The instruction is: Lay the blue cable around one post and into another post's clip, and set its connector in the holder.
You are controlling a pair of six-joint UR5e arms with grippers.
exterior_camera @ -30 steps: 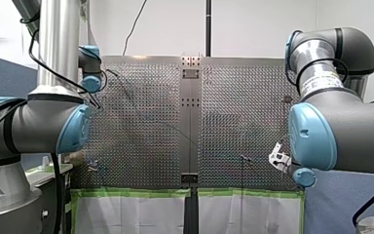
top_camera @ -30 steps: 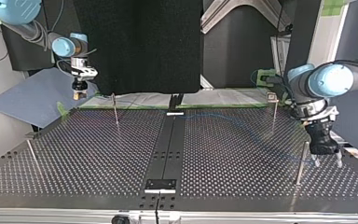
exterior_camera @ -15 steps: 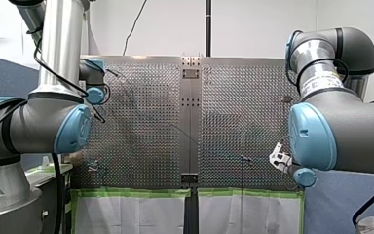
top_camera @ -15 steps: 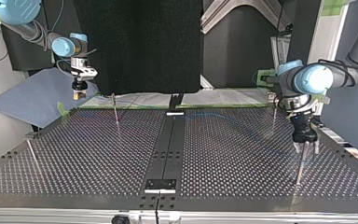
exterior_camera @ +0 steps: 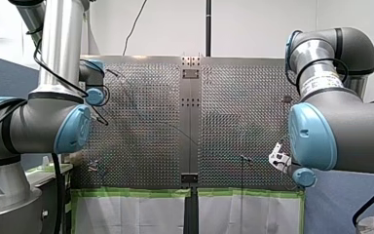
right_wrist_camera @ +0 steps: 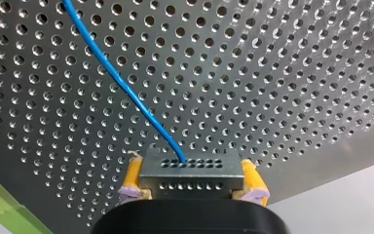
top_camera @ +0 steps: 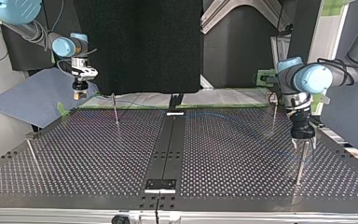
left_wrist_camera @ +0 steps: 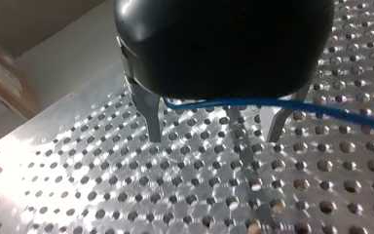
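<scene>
The blue cable runs from a metal connector block that my right gripper is shut on, yellow pads on both sides. In the top view my right gripper hangs above the table's back corner at the view's left. My left gripper, black with metal fingers, stands open just above a thin post at the view's right. In the left wrist view the cable passes between the fingers close under the gripper body, and my left gripper grips nothing.
Other thin posts stand on the perforated table: one at the back left, one at the near left, one with a clip on top at the back right. A black centre strip carries a small bracket.
My left gripper has moved in from the top view's right edge toward the back and now hangs over the near right post. My right gripper has stayed where it was.
</scene>
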